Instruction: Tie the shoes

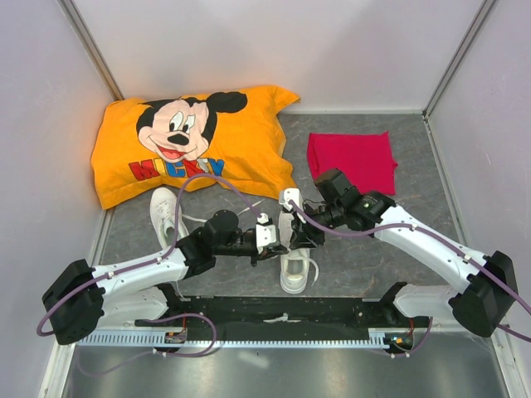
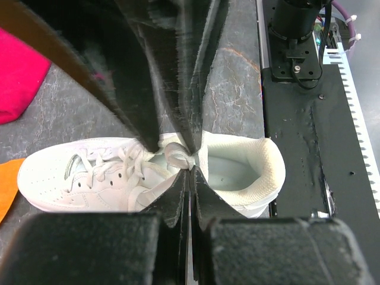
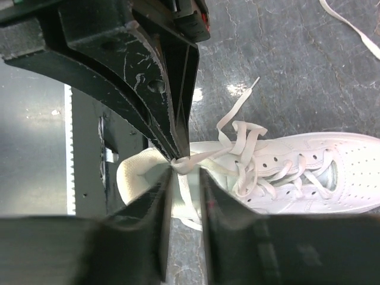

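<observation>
My left gripper [image 2: 191, 178] is pinched shut on the thin, floppy lace [image 3: 237, 127] at its tips, and my right gripper [image 3: 185, 178], jaws slightly apart, should grasp it close to the shoe [image 3: 309, 172].

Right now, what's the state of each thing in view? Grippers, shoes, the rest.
left gripper: shut on the lace over the centre shoe's opening.
right gripper: open, jaws either side of that same lace.
centre shoe: upright, laces loose, no bow.
second shoe: upright, lace trailing loose beside it.
pillow: lying flat.
red cloth: lying flat.
</observation>
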Controlling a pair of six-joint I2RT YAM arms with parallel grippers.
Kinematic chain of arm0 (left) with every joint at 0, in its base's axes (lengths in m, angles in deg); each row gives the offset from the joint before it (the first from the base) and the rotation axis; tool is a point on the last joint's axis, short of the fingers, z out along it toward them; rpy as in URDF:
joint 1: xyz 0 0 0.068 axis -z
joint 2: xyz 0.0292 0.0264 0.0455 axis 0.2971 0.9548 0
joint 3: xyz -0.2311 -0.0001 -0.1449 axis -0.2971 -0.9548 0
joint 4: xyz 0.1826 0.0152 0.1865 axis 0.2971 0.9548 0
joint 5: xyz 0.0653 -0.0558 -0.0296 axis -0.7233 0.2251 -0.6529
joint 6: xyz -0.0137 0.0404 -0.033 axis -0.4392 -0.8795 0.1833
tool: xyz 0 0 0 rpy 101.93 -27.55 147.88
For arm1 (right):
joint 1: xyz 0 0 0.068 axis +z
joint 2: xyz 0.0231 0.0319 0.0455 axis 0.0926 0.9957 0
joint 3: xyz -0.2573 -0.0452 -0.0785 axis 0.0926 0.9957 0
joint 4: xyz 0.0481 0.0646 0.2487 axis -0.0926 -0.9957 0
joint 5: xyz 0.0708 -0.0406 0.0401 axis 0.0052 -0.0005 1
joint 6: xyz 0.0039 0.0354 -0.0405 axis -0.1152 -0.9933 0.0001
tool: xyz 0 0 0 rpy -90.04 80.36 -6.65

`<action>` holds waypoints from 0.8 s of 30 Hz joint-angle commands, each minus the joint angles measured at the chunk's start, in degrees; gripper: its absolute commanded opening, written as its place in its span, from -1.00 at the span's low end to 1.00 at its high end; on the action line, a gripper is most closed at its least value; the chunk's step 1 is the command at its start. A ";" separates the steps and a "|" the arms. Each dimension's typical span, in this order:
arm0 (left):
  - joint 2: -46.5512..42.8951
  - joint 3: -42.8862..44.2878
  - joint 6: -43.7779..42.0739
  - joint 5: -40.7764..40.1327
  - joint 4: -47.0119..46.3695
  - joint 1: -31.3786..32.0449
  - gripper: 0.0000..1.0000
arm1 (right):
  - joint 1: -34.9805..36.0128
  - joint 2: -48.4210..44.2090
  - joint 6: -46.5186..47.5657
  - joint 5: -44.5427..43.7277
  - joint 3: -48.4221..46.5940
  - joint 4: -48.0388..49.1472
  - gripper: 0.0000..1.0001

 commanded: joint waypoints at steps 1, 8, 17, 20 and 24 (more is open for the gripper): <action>0.16 2.18 -2.04 1.30 -0.34 0.05 -0.97 | -0.07 0.15 0.08 2.09 -2.08 0.91 -0.55; 0.08 2.27 -1.86 1.73 0.01 0.05 -0.97 | -0.16 -0.56 -1.08 2.18 -1.29 2.58 0.04; 0.69 2.71 -3.44 3.58 0.18 -0.03 -0.95 | -0.07 2.34 3.32 5.07 -3.40 0.47 0.07; 0.78 2.80 -3.88 4.19 0.45 -0.03 -0.95 | -0.16 3.13 3.32 6.13 -3.66 0.47 -0.02; 0.87 2.97 -3.89 4.28 0.54 -0.21 -0.96 | -0.16 3.84 3.76 6.40 -3.49 0.12 -0.17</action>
